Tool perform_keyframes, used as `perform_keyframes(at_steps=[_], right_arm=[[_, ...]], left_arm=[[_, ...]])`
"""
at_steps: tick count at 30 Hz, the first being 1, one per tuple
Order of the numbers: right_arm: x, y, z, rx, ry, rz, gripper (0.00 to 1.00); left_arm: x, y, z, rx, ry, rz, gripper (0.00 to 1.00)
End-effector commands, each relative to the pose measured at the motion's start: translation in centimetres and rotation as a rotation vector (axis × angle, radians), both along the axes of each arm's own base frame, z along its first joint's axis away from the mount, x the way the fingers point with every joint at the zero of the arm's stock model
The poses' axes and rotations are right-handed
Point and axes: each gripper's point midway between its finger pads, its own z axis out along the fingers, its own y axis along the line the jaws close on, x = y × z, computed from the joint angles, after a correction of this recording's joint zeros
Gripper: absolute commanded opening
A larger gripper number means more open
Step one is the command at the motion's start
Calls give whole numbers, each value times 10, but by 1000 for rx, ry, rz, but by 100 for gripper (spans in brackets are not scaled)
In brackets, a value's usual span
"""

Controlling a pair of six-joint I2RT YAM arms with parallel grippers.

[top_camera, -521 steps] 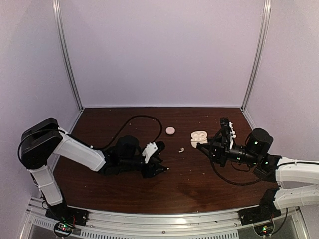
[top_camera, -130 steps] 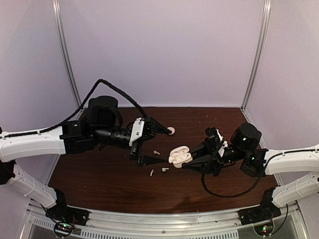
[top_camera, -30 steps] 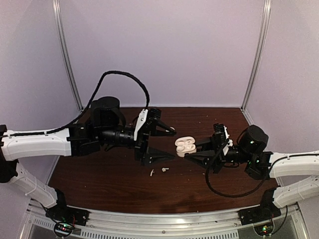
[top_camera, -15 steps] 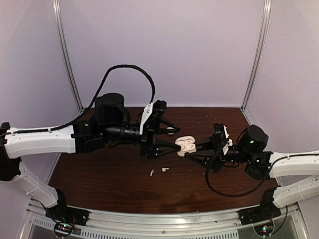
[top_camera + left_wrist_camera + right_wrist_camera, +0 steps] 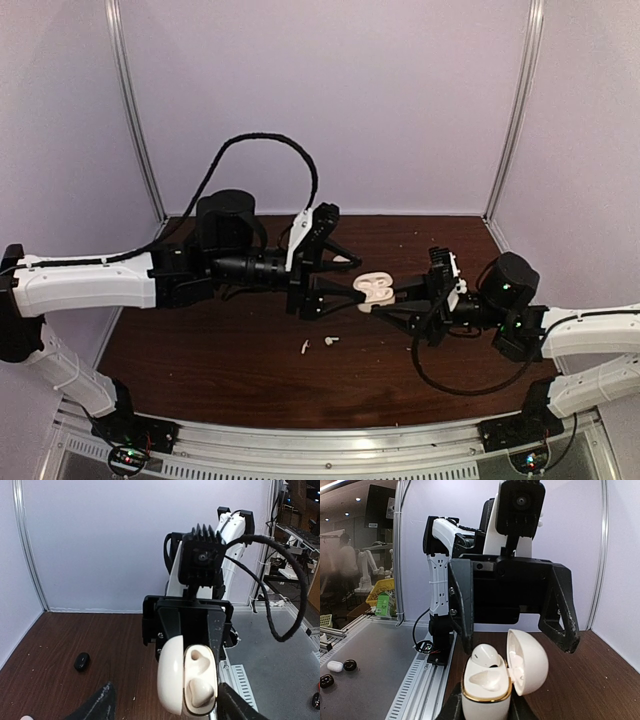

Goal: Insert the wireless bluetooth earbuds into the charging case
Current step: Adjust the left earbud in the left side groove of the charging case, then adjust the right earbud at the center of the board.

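We're seeing the charging case [image 5: 375, 290] sitting upright btwn the R gripper [image 5: 398, 300] fingers, raised over the table [image 5: 200, 350] approx. mid-scene. The L gripper [image 5: 347, 280] is facing it from the left, w/ its fingers standing either side of the case and not touching it. In the right wrist view, one seated earbud [image 5: 485, 656] is resting in the case's far well, lid tilting off to the right. Left loose earbud [image 5: 305, 346] and right loose earbud [image 5: 329, 341] are lying on the table, nearer the arm bases, close together.

The dark wooden table [image 5: 200, 345] bears two whitish earbuds [image 5: 329, 341] lying close together and one small rounded black object [image 5: 82, 661].
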Motion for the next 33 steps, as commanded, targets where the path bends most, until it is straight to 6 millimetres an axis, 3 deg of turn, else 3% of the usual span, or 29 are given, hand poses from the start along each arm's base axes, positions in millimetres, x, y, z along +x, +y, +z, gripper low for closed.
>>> perform_keyframes(at_steps=[1,6,9,10,13,20,25,30,33], right_arm=[[-5,-8,14,53,-34,-13,0],[0,-9,13,56,-24,-39,0],[5,-11,13,60,-10,-69,0],[9,-12,12,58,-2,-86,0],[20,-19,9,54,22,-152,0],[41,-34,-8,24,110,-241,0],[51,-49,-17,31,155,-304,0],[58,-61,-22,61,189,-344,0],[60,-65,-25,62,205,-352,0]], left_arm=[[1,1,2,-11,-11,7,74],[-3,10,9,-46,-34,8,80],[-5,15,11,-48,-64,11,92],[1,18,10,-43,-66,50,97],[21,31,5,-22,-41,165,98],[60,54,-65,198,49,265,95],[73,69,-123,337,141,296,71],[65,73,-132,144,53,293,67],[70,64,-144,131,29,304,65]])
